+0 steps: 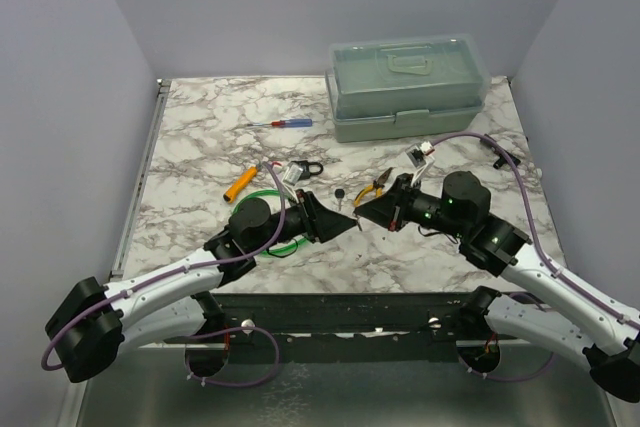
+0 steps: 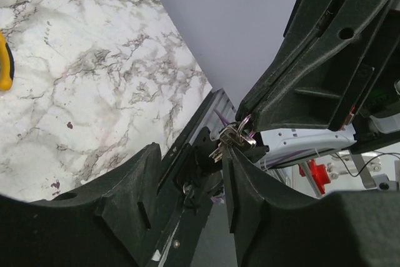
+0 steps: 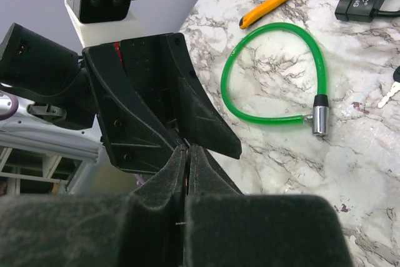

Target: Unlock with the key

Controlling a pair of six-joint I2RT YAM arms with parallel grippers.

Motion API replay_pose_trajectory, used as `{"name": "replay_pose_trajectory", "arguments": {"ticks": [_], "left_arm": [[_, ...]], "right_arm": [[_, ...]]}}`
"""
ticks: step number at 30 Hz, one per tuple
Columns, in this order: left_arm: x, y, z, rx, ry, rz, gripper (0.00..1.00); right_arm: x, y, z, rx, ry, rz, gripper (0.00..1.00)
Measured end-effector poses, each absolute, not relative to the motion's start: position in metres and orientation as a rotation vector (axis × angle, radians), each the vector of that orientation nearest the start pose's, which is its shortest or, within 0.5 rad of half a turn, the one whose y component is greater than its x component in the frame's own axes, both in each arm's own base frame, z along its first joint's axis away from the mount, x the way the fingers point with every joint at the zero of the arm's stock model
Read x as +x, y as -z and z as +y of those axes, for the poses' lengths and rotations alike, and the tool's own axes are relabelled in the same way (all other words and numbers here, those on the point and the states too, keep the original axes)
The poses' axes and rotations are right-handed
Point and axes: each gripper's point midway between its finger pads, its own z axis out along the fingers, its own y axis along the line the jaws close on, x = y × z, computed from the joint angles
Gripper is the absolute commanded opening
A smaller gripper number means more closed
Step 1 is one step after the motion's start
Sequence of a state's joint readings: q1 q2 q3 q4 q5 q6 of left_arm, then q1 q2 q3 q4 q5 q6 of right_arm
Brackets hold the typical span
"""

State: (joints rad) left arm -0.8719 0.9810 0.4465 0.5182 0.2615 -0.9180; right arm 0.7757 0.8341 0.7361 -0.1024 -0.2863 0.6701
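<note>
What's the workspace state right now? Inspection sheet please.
Surface: marble table, nothing spilled seen.
Job's things: silver key bunch in the right gripper; dark-headed key loose on the table; padlock and green cable lock lying there too.
Clutter: screwdriver, orange tool, pliers, closed toolbox.
Grippers: right jaws shut on the bunch; left gripper, jaws open around it.
Cables: purple cables along both arms.
Surroundings: plain walls, metal framing, cables and red-and-white equipment beyond the table edge.

White-shelled arms [image 1: 165,279], black joints [image 1: 250,222], black textured fingers [image 2: 106,217] — purple cables [image 1: 470,134] alongside.
</note>
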Motion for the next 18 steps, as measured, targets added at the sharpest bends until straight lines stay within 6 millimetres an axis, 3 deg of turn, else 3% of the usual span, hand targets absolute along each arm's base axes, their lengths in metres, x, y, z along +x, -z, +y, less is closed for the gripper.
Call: {"name": "replay_pose_trajectory", "arguments": {"ticks": [8,18], "left_arm": [[0.158,-0.243,-0.313,0.244,1.551,1.754,0.52],[0.158,-0.239,-0.312,0.272,1.528,1.747,0.51]], "right_arm": [[0.17,-0.277,0.271,-0.32,-1.278,1.895,0.0],[0.17,-0.288,0.271,-0.312,-1.293,1.875,0.0]]}}
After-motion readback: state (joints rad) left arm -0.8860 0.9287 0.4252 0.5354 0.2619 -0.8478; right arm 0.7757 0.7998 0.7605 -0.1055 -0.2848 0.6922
